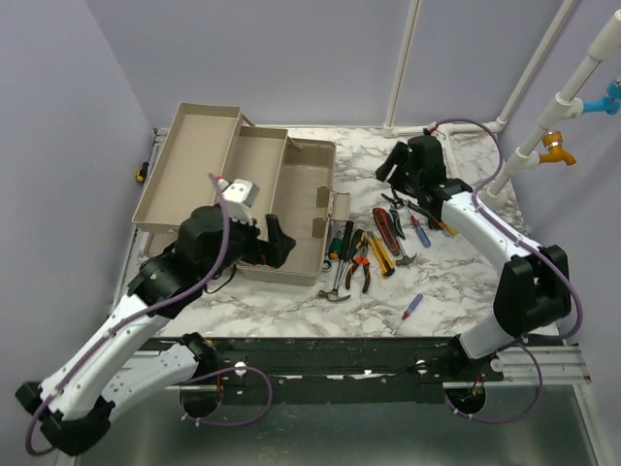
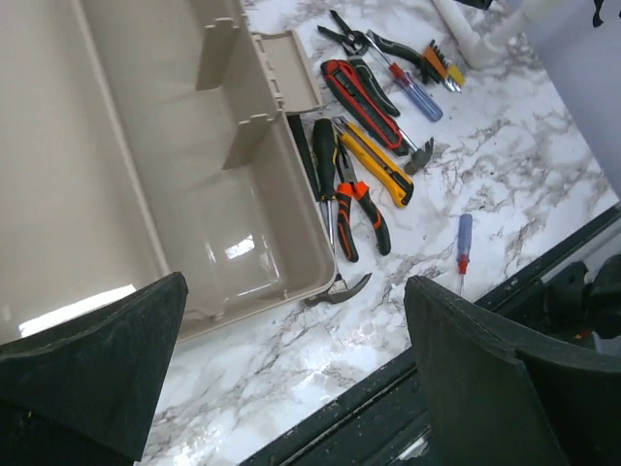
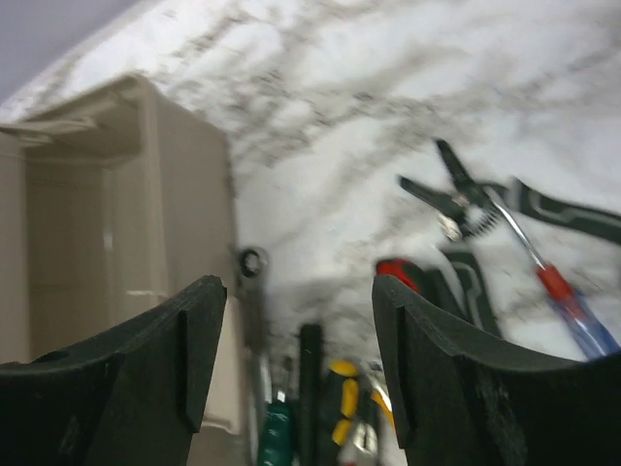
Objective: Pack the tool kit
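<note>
Both agape: left tool (image 2: 296,291), right tool (image 3: 299,291)

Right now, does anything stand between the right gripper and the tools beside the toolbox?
Nothing visible does. The right gripper hangs open and empty above the tools, only air between them.

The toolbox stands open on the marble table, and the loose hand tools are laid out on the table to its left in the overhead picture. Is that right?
Not quite. The hand tools lie to the right of the toolbox, not to its left, as the top external view shows. The rest holds: the box stands open and the tools are on the marble table.
</note>
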